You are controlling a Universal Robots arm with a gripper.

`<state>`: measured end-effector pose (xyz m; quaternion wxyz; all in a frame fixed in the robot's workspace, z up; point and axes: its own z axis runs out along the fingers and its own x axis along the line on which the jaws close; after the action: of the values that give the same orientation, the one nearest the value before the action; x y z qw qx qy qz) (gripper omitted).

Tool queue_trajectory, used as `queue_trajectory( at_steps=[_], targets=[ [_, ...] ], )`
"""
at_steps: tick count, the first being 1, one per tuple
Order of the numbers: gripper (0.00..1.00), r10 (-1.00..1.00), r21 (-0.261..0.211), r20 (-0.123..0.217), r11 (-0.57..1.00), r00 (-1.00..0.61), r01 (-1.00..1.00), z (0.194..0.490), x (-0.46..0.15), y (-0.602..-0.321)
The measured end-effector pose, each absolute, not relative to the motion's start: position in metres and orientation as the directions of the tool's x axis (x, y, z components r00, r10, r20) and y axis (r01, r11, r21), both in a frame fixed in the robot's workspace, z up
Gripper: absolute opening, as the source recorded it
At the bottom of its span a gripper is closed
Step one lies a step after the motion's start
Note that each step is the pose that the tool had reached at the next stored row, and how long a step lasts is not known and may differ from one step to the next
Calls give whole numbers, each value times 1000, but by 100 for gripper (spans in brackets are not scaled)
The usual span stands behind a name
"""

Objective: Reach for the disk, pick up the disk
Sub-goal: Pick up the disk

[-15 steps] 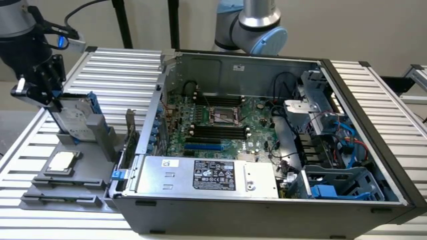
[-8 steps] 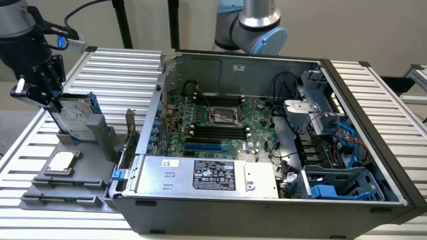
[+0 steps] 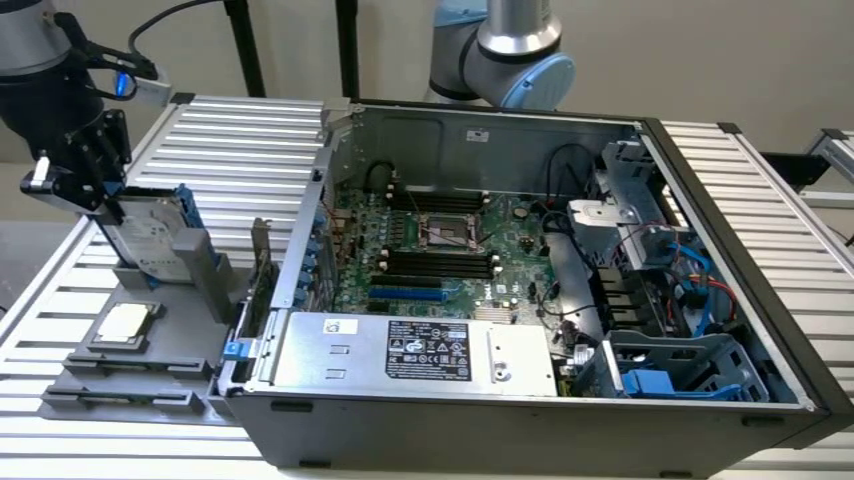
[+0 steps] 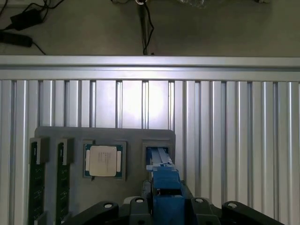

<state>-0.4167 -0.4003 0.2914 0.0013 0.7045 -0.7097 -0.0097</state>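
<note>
The disk stands on edge in a slot of the grey fixture at the exterior view's left; it is silver-grey with blue carrier rails. My gripper has come down on its upper end. In the wrist view the blue rail of the disk fills the gap between the dark fingers, which press against both its sides. The gripper is shut on the disk, whose lower end still sits in the fixture slot.
A small square silver chip lies in the fixture beside the disk, with memory sticks further along. The open computer case with its power-supply box stands at the exterior view's right on the ribbed aluminium table.
</note>
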Motion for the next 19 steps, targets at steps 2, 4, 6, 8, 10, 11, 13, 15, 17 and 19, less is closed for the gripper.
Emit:
queue_trajectory(
  at_steps=[2, 4, 6, 8, 10, 11, 13, 15, 17, 19],
  targets=[
    [33, -1000, 16, -12, 7, -8, -1000, 291, -417, -400],
    [33, -1000, 16, -12, 7, -7, -1000, 291, -417, -401],
    [33, -1000, 16, -12, 7, -7, -1000, 291, -417, -401],
    [33, -1000, 16, -12, 7, -8, -1000, 291, -417, -401],
    [33, -1000, 16, -13, 7, -8, -1000, 291, -417, -402],
    [33, -1000, 16, -13, 7, -7, -1000, 291, -417, -402],
    [33, -1000, 16, -13, 7, -7, -1000, 291, -417, -402],
    [33, -1000, 16, -16, 7, -7, -1000, 291, -417, -402],
    [33, -1000, 15, -18, 7, -8, -1000, 291, -417, -403],
    [33, -1000, 16, -20, 7, -7, -1000, 291, -417, -404]
  ],
)
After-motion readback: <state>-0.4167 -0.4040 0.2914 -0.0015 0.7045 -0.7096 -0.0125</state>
